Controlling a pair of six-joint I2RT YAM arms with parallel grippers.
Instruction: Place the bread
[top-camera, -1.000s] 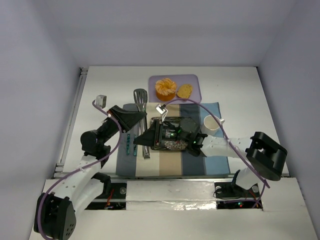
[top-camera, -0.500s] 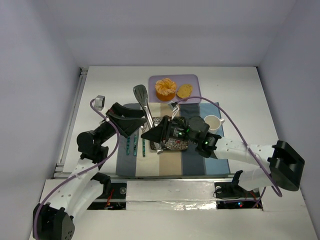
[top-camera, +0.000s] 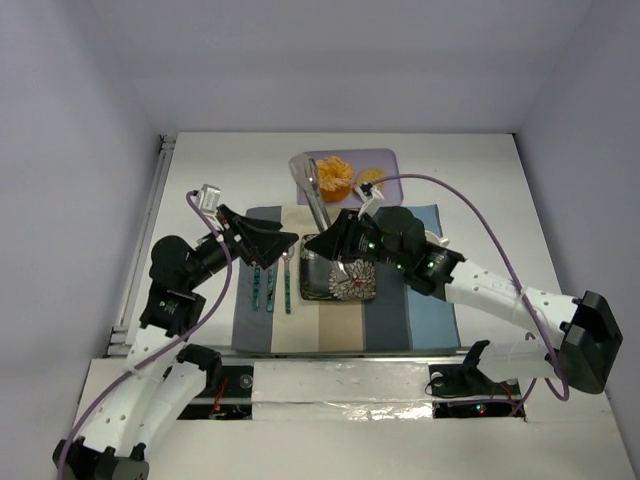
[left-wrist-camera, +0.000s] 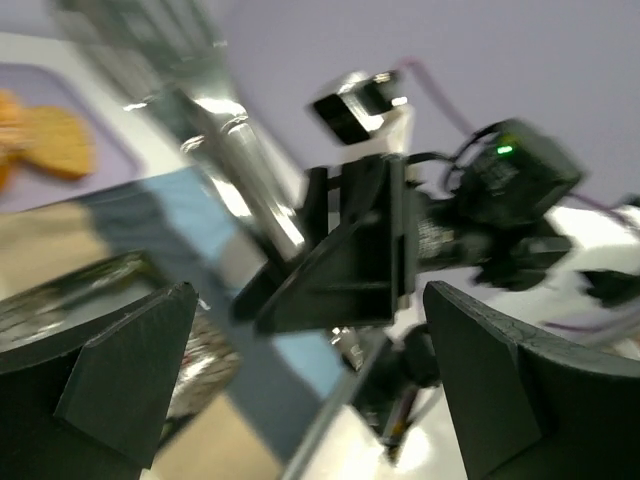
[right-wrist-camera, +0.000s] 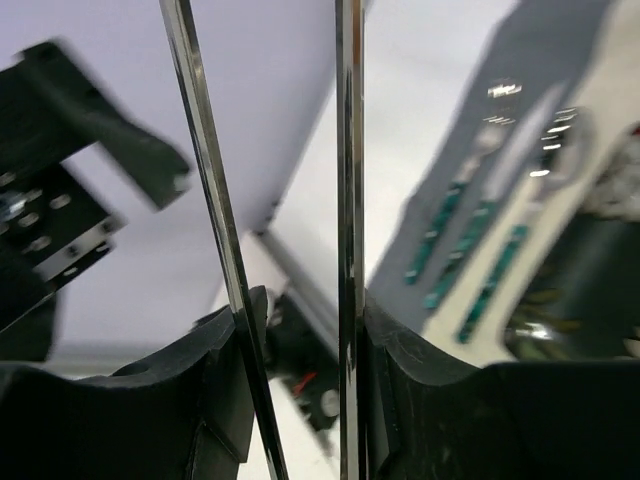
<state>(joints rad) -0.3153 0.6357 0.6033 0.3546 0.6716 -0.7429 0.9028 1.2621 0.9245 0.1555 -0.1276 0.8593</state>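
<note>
The bread (top-camera: 371, 178) lies on the purple tray (top-camera: 392, 160), beside the orange segmented fruit (top-camera: 335, 172); a cable and my right wrist partly cover it. It appears blurred at the left edge of the left wrist view (left-wrist-camera: 55, 140). My right gripper (top-camera: 325, 243) (right-wrist-camera: 300, 330) is shut on metal tongs (top-camera: 313, 190) (right-wrist-camera: 348, 150), both tong arms squeezed between its jaws, the tips over the tray's left end. My left gripper (top-camera: 285, 240) (left-wrist-camera: 310, 400) is open and holds nothing, just left of the right gripper.
A dark patterned plate (top-camera: 340, 280) sits on a striped placemat (top-camera: 400, 315) under the right gripper. Teal-handled cutlery (top-camera: 270, 290) lies on the mat's left part. White walls enclose the table.
My left gripper has opened and let go of the tongs. My right gripper has closed further on the tongs and swung them up toward the purple tray.
</note>
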